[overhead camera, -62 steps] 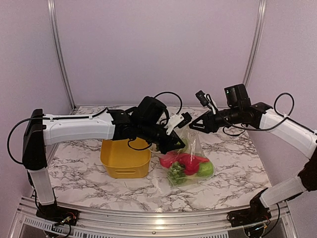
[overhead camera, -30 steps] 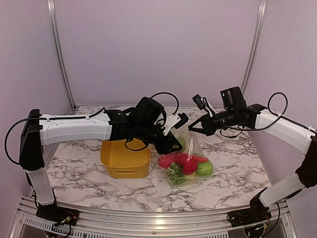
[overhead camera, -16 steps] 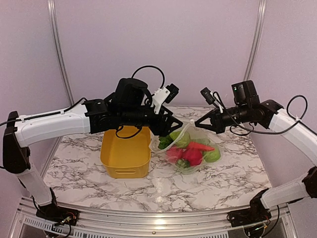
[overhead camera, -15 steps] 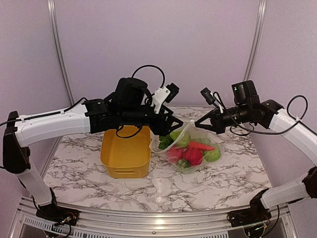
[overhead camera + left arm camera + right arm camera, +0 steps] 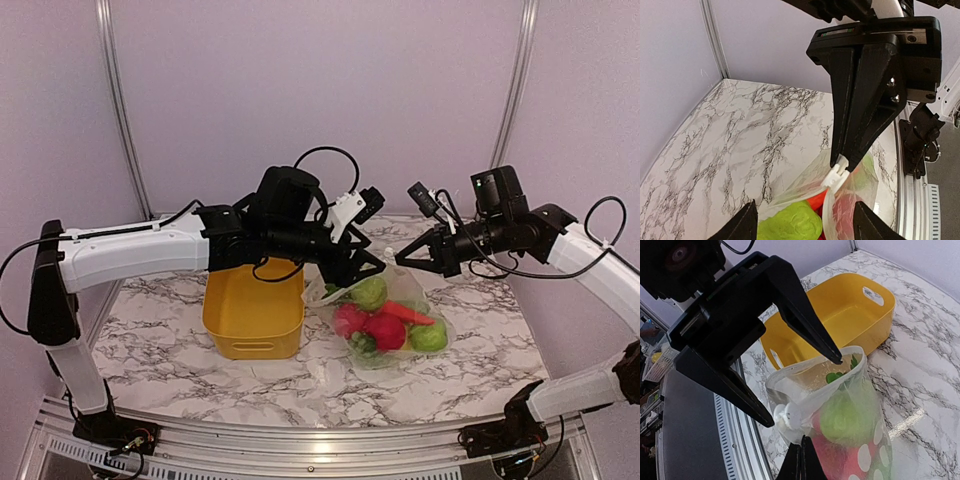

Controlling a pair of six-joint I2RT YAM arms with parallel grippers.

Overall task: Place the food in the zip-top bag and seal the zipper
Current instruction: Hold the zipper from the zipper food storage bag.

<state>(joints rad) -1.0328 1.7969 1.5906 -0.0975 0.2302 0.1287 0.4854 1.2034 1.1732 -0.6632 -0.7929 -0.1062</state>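
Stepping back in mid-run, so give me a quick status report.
Left gripper open, astride zip-top bag mouth. Right gripper shut on its zipper end. Food inside, mouth gaping, unsealed. Yellow bin alongside, not blocking.

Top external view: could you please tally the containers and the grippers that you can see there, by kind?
yellow bin: 1
zip-top bag: 1
grippers: 2 (left gripper, right gripper)
Total: 4
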